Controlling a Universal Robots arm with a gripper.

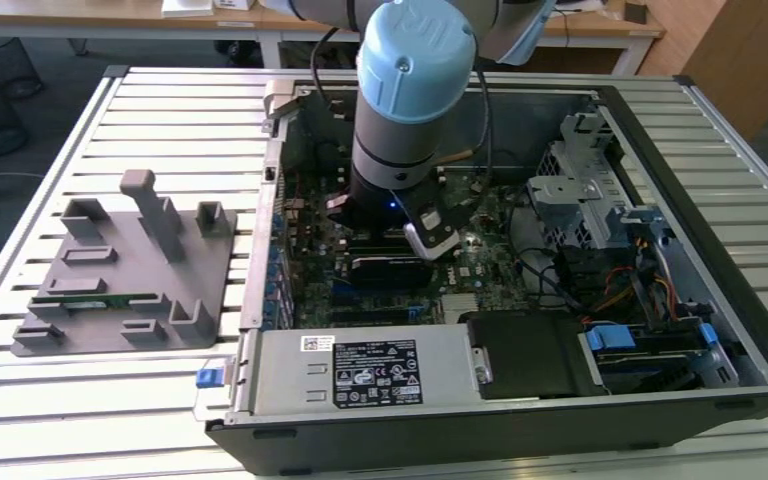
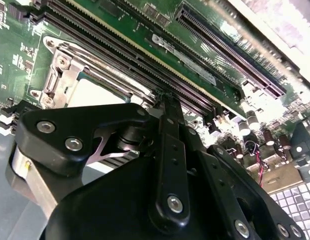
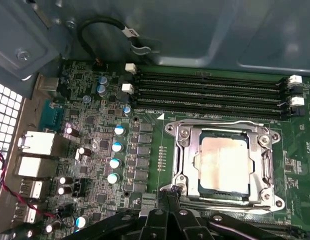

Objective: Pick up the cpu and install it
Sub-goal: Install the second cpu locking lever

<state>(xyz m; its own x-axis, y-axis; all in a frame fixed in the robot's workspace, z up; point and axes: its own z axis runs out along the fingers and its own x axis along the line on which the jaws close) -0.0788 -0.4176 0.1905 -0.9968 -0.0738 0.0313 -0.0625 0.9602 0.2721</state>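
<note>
The cpu (image 3: pixel 222 162) lies flat in the motherboard socket, its pale tan top showing inside the metal socket frame (image 3: pixel 181 150). In the second wrist view the cpu (image 2: pixel 90 92) shows as a pale patch just beyond the gripper's black linkage. My gripper (image 3: pixel 167 197) hovers low over the socket's edge, right beside memory slots. Its black fingertips (image 2: pixel 165 100) are together with nothing between them. In the exterior view the arm (image 1: pixel 404 110) reaches down into the open computer case (image 1: pixel 704 330).
Black memory slots (image 3: pixel 210 92) run beside the socket, with capacitors (image 3: pixel 117 147) and rear ports (image 3: pixel 37 145) nearby. A grey fixture (image 1: pixel 124 290) holding a green memory stick (image 1: pixel 97 301) sits on the exterior view's left. The power supply box (image 1: pixel 357 370) and drive cage (image 1: pixel 584 190) stand inside the case.
</note>
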